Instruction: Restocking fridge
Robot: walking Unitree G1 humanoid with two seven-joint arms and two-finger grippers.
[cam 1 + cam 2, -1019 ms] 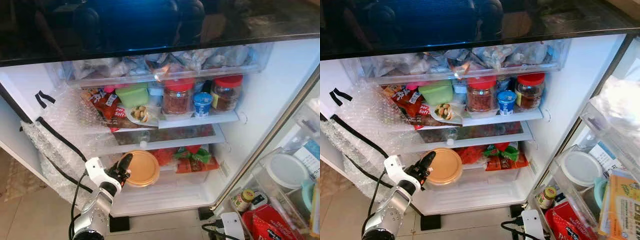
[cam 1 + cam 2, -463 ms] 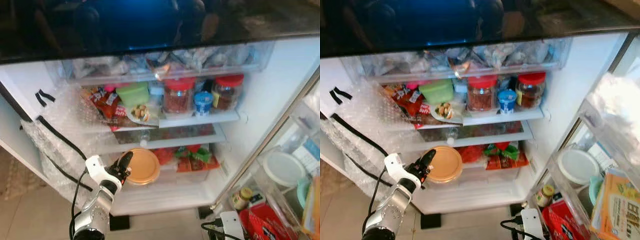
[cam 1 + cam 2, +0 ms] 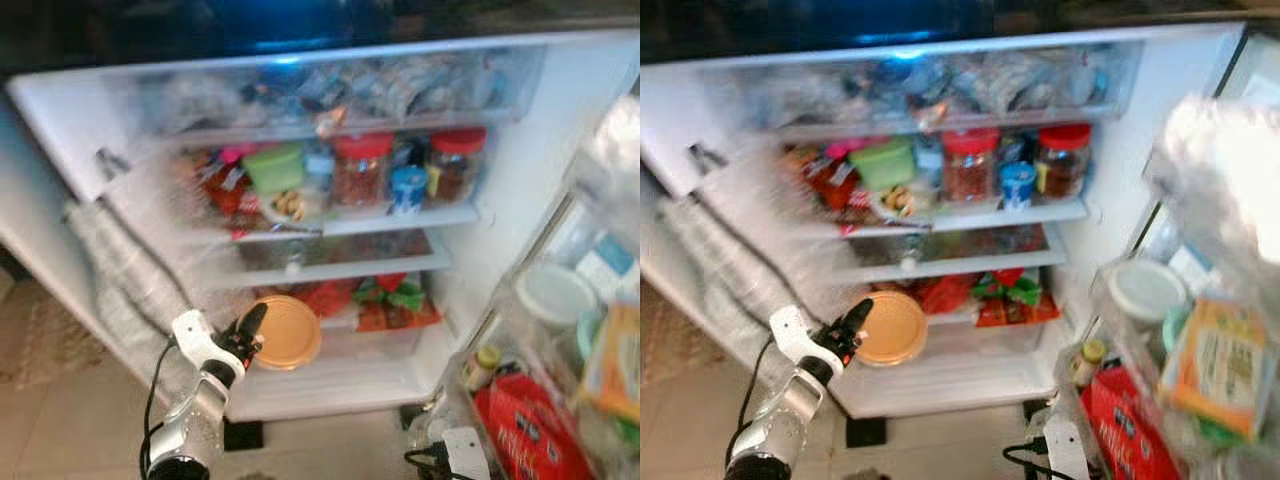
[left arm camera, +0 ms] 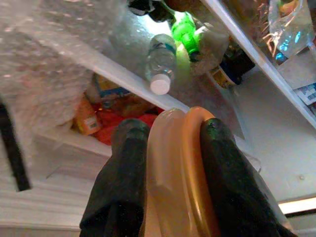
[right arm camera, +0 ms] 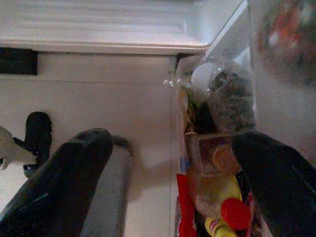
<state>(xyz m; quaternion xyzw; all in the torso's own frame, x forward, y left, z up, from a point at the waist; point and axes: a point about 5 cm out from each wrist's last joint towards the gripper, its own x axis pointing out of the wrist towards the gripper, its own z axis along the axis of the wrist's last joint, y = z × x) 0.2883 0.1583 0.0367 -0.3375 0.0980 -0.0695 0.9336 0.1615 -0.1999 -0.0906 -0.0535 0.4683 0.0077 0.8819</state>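
Observation:
A round orange container (image 3: 287,333) with a lid is held in the air in front of the open fridge's bottom shelf (image 3: 330,385). My left gripper (image 3: 250,325) is shut on its left rim. In the left wrist view the two black fingers (image 4: 126,173) clamp the orange container (image 4: 175,168) from both sides. In the right wrist view my right gripper (image 5: 168,173) is open with nothing in it, above the floor beside the door's lower bin.
Jars with red lids (image 3: 359,180), a green tub (image 3: 274,165) and a blue cup (image 3: 408,187) fill the upper shelf. Red and green packets (image 3: 395,300) lie behind the container. Bubble wrap (image 3: 130,270) covers the left wall. The stocked door bins (image 3: 545,300) stand at the right.
The head camera has moved and the picture is blurred. My left gripper keeps hold of the orange container in the air in front of the fridge.

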